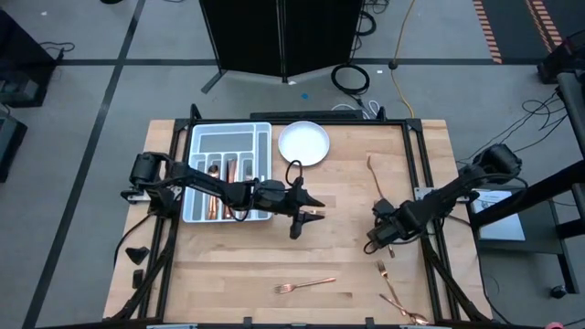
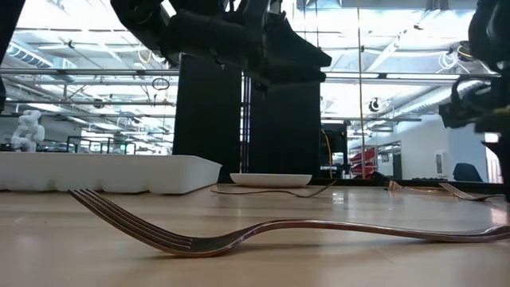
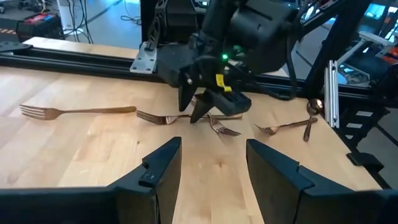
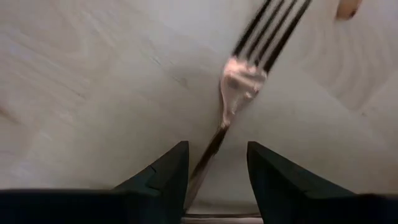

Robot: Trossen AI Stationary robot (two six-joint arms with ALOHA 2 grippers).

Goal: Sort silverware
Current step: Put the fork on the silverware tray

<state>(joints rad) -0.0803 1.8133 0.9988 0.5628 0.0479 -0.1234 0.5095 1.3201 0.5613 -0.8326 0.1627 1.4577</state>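
Copper forks lie flat on the wooden table: one near the front edge (image 1: 306,285), others at the front right (image 1: 402,306) and one under my right gripper (image 4: 239,87). A copper spoon (image 1: 373,172) lies at the right. Several copper pieces lie in the grey tray (image 1: 228,174). My right gripper (image 1: 379,239) is open and low over the table. Its fingers stand on either side of that fork's handle (image 4: 208,152) without touching it. My left gripper (image 1: 306,215) is open and empty above the table's middle, facing the right arm (image 3: 217,93).
A white round plate (image 1: 303,143) stands at the far middle, next to the tray. Black frame rails (image 1: 422,164) run along the table's left and right sides. Bare wood (image 1: 238,265) lies between the two grippers and toward the near edge.
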